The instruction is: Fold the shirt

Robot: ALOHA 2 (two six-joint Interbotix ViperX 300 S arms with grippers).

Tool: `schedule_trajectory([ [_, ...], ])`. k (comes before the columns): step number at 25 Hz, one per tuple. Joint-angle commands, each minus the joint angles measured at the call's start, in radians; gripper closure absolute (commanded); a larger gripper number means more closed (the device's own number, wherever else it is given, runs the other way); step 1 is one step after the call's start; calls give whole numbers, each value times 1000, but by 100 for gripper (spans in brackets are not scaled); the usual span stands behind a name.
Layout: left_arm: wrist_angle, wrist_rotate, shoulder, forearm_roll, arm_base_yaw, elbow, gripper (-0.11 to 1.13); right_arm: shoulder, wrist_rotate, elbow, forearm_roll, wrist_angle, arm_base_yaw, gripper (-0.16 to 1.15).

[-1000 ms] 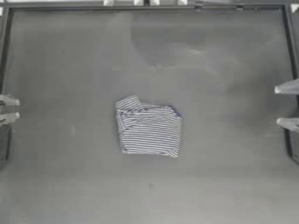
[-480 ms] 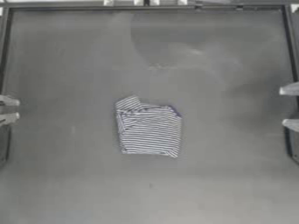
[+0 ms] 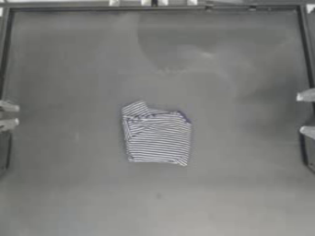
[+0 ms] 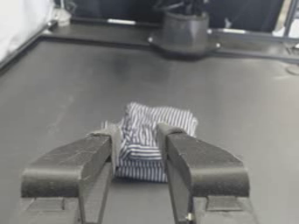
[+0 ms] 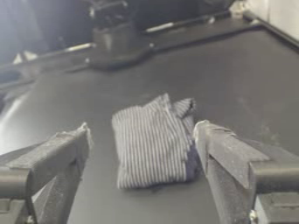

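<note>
The striped shirt (image 3: 157, 136) lies in a compact rectangular bundle at the table's middle, one striped corner sticking up at its far left. Nothing touches it. My left gripper (image 3: 6, 115) sits drawn back at the left edge, open with a modest gap; its wrist view looks across the table at the shirt (image 4: 158, 118) between the empty jaws of the left gripper (image 4: 137, 131). At the right edge my right gripper (image 3: 306, 113) stands open wide, and the shirt (image 5: 152, 144) lies well beyond the right gripper (image 5: 143, 129).
A raised dark rim (image 3: 154, 6) borders the grey table top. The opposite arm's base (image 4: 184, 33) stands at the far side in each wrist view. Bare table surrounds the shirt on all sides.
The right gripper has slid a little farther toward the right edge. The left gripper has barely shifted, and the shirt has not moved.
</note>
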Motion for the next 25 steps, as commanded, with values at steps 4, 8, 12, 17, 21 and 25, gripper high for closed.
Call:
schedule_trajectory([
  [4, 9, 5, 11, 6, 2, -28, 32, 9, -2, -11, -2, 5, -2, -2],
  [8, 9, 8, 9, 8, 2, -23, 32, 9, 0, -11, 0, 21, -2, -2],
  [12, 9, 9, 8, 8, 2, -15, 32, 8, 0, -11, -3, 25, -2, -2],
  [17, 9, 9, 6, 12, 2, -3, 32, 8, -2, -9, -3, 25, -2, -2],
  [21, 9, 9, 6, 11, 2, 0, 32, 8, -3, -6, -5, 25, -2, -2],
  [25, 9, 8, 5, 6, 2, 14, 32, 8, -3, -3, -8, 25, -3, -2],
])
